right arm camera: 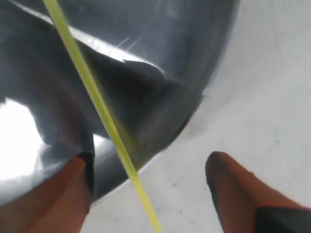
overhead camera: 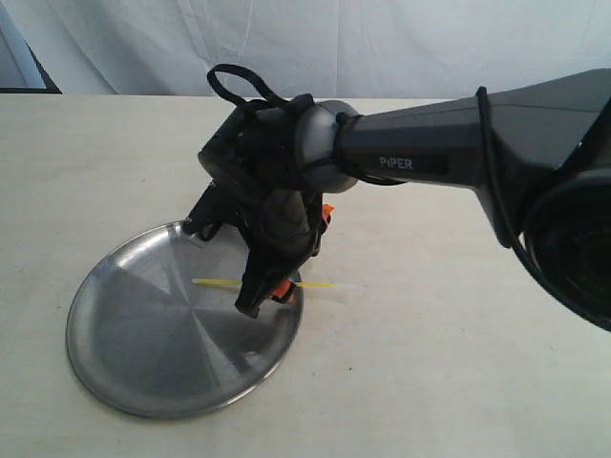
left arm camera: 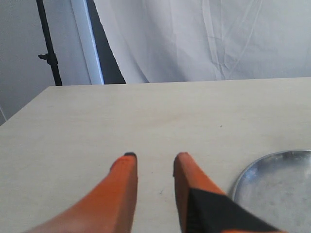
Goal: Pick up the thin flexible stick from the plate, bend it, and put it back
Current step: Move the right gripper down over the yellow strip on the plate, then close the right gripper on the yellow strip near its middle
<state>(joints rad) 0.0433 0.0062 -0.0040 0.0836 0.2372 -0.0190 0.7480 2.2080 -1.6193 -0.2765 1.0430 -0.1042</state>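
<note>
**Near field:** the plate (overhead camera: 143, 343) is sitting on the table (overhead camera: 430, 382). The stick (overhead camera: 315, 284) is lying straight across its right side, with the pale tip reaching out past the rim. Whether it is resting on the metal or hanging just above it cannot be told.

**Middle:** the right gripper (overhead camera: 265, 298) is pointing down over that rim. In the right wrist view its fingers (right arm camera: 63, 194) are standing spread. The stick (right arm camera: 97, 102) is running between them, unbent and not pinched. The pickup is therefore judged as not yet made, so closing on the stick, lifting, bending and returning it are all remaining.

**Farther off:** the left gripper (left arm camera: 154, 162) is hovering above bare table beside the plate (left arm camera: 277, 189), jaws parted and holding nothing.

**Background:** a white cloth (overhead camera: 382, 48) is hanging behind the table.
</note>
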